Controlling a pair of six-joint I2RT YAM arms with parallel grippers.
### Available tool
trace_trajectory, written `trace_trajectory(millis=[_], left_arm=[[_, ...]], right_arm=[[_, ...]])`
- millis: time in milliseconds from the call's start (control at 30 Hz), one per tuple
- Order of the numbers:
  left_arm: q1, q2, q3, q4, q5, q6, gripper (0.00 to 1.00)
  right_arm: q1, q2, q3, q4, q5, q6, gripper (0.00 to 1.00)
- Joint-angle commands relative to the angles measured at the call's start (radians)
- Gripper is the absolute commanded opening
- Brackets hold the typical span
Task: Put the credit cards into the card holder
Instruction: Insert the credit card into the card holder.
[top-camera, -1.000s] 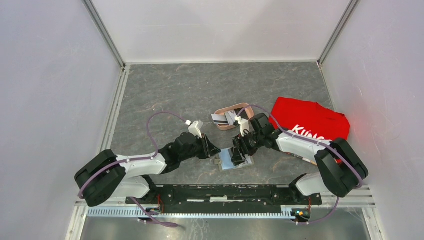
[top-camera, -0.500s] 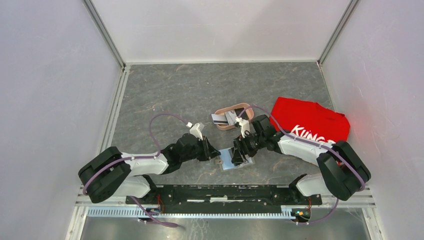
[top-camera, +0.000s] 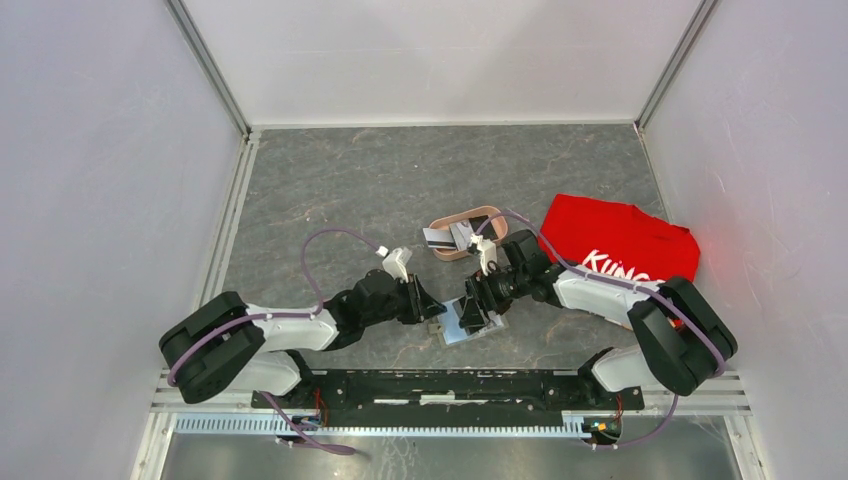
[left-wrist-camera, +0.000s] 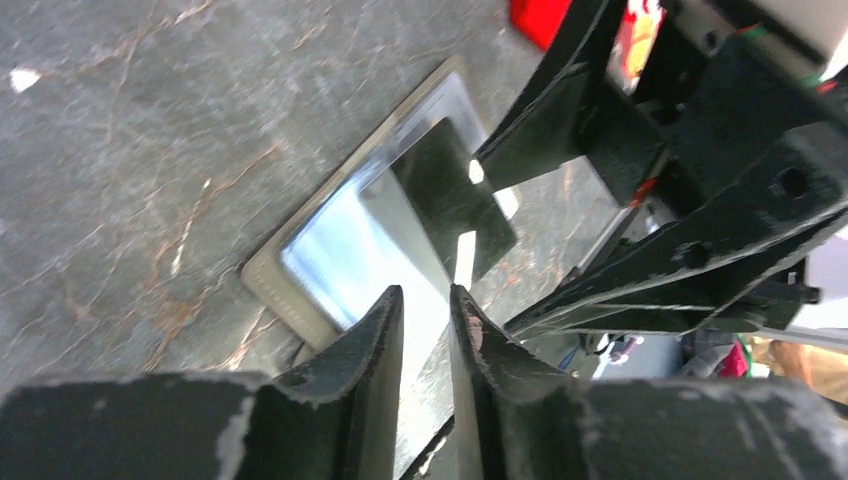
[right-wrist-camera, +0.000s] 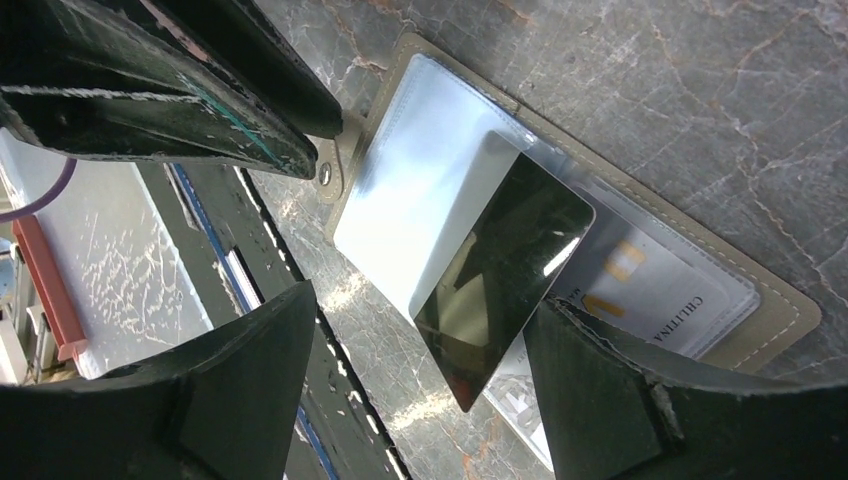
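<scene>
Alignment mattered most, I judged: the dark card (right-wrist-camera: 505, 270) lay askew across the open card holder (right-wrist-camera: 778, 312) on the tabletop (right-wrist-camera: 700, 90), my right jaws released astride it, my left jaws close-set at its edge, whether gripping I couldn't tell.

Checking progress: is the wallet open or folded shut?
Open: the wallet lies spread flat, clear pocket panels up, a dark card slanting across them.
</scene>
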Motion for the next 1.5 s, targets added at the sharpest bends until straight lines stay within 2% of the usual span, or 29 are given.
trace_trajectory(millis=[0, 267, 500, 700, 1100, 1300, 1467], left_arm=[[-0.006, 0.007, 0.0, 0.165, -0.008, -0.062, 0.32], [-0.006, 0.151, 0.13, 0.215, -0.07, -0.14, 0.44], [-0.008, 0.349, 0.214, 0.329, -0.039, -0.298, 0.44], [-0.017, 0.422, 0.25, 0.398, -0.041, -0.363, 0.43], [-0.052, 0.482, 0.342, 0.253, -0.044, -0.427, 0.44], [-0.063, 0.465, 0.379, 0.103, -0.07, -0.427, 0.44], [-0.062, 0.422, 0.352, 0.064, -0.093, -0.417, 0.44]], right_arm=[[0.007, -0.01, -0.023, -0.018, 0.001, -0.07, 0.84], [0.007, -0.011, -0.04, 0.005, -0.022, -0.086, 0.88], [0.008, 0.004, -0.024, -0.005, -0.013, -0.071, 0.88], [0.007, 0.015, -0.015, -0.013, -0.005, -0.065, 0.88], [0.007, 0.017, -0.002, -0.035, 0.033, -0.077, 0.88], [0.008, 0.01, 0.002, -0.045, 0.061, -0.083, 0.88], [0.007, -0.005, -0.001, -0.048, 0.08, -0.085, 0.89]])
